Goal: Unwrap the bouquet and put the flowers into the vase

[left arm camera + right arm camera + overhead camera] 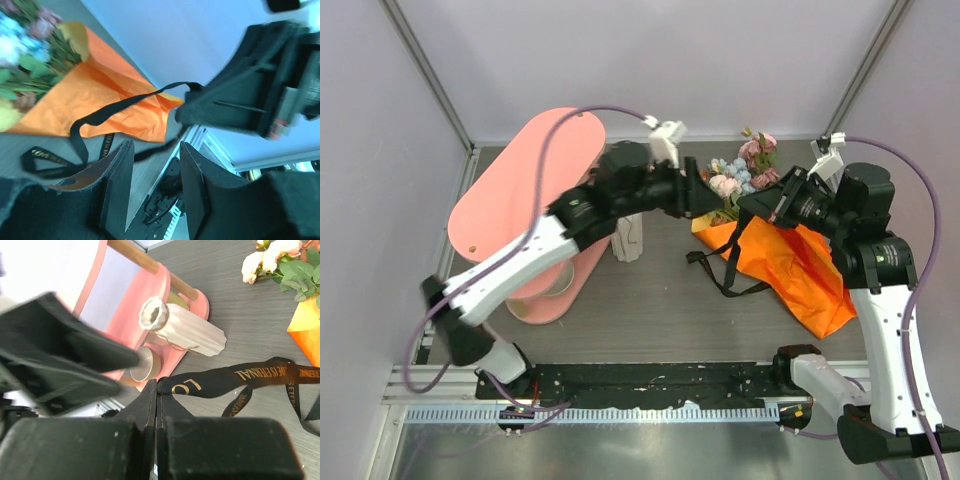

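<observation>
While our right gripper (156, 389) clamps the black ribbon (240, 376) between closed jaws, our left gripper (156, 150) stands part-open, holding nothing. The bouquet (800, 262) lies on the table (660, 320), right of the vase (629, 238), flowers (745, 170) at its far end. We judge the paper (110, 100) light and crinkly, the ribbon limp and slippery; the bunch below the blooms looks the firmest hold. Gold lettering reads "ETERNAL" and "LOVE".

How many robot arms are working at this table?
2. The left arm reaches from the lower left, over the pink shelf, toward the flowers. The right arm rises at the right, above the orange paper. None seems hidden.
</observation>
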Motion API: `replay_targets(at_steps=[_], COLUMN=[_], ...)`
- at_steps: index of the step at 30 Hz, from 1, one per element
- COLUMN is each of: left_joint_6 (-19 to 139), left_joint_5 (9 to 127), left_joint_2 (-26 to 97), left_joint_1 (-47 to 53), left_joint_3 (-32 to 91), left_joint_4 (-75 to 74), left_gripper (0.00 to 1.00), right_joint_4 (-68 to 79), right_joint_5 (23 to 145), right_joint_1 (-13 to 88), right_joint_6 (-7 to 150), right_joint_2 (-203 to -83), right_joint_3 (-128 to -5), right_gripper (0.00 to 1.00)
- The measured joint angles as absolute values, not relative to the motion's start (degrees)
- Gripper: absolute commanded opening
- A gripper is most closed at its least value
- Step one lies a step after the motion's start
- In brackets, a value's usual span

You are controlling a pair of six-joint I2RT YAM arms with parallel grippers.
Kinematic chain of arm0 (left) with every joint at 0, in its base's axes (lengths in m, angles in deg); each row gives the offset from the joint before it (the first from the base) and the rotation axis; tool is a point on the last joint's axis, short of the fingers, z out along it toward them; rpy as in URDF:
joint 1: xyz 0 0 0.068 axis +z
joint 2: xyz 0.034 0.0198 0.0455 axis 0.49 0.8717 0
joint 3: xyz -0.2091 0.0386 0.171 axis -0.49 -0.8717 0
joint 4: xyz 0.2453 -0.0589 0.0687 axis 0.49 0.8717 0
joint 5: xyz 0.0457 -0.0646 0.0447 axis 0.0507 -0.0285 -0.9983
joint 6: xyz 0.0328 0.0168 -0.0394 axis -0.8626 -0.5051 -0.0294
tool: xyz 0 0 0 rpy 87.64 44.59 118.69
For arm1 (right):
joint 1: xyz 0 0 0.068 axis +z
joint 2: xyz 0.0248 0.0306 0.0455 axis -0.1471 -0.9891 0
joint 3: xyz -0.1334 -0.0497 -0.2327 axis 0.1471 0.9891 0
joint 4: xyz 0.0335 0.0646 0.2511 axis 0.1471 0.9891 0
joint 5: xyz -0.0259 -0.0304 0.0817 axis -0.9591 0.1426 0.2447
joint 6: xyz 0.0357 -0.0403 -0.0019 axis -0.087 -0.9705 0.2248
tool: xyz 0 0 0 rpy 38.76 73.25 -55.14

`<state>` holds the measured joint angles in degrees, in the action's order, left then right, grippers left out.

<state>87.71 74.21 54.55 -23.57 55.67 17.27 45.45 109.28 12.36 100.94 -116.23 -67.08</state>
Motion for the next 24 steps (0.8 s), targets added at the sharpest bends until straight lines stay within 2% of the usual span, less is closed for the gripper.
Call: replay_targets(at_steps=[8, 11, 13, 15, 18, 21, 24], left_joint_6=[81.72, 80.69, 80.28, 79.62, 78.79, 77.78, 77.26], left_joint_5=[61.43, 57.58, 55.68, 54.28, 53.08, 52.62, 52.14], left_joint_2=[21.83, 11.56, 5.88, 2.05, -0.16, -1.47, -3.72], left_joint_1=[-23.57, -23.59, -23.57, -23.57, -23.57, -23.59, -23.59], left_joint_3=[45.09, 44.77, 45.42, 47.39, 50.47, 50.84, 50.03], left_joint_4=[32.05, 37.97, 40.88, 43.46, 46.28, 48.27, 50.02], left_gripper=[0.60, 0.63, 0.63, 0.63, 0.63, 0.64, 0.66], right_joint_4=[45.10, 41.82, 39.22, 36.20, 31.96, 25.63, 21.78], right_joint_5=[109.26, 106.29, 101.63, 92.43, 85.50, 84.78, 85.06], right_joint_1=[16.82, 23.88, 32.62, 47.57, 63.77, 71.85, 74.72], right_joint_6=[99.59, 101.73, 103.28, 104.22, 104.62, 105.86, 106.56], right_joint_2=[-113.19, -114.15, -116.45, -122.31, -134.57, -148.64, -156.34], right_joint_3=[-65.53, -63.25, -63.10, -64.98, -72.70, -82.73, -89.26], right_gripper=[0.01, 0.01, 0.01, 0.01, 0.01, 0.01, 0.01])
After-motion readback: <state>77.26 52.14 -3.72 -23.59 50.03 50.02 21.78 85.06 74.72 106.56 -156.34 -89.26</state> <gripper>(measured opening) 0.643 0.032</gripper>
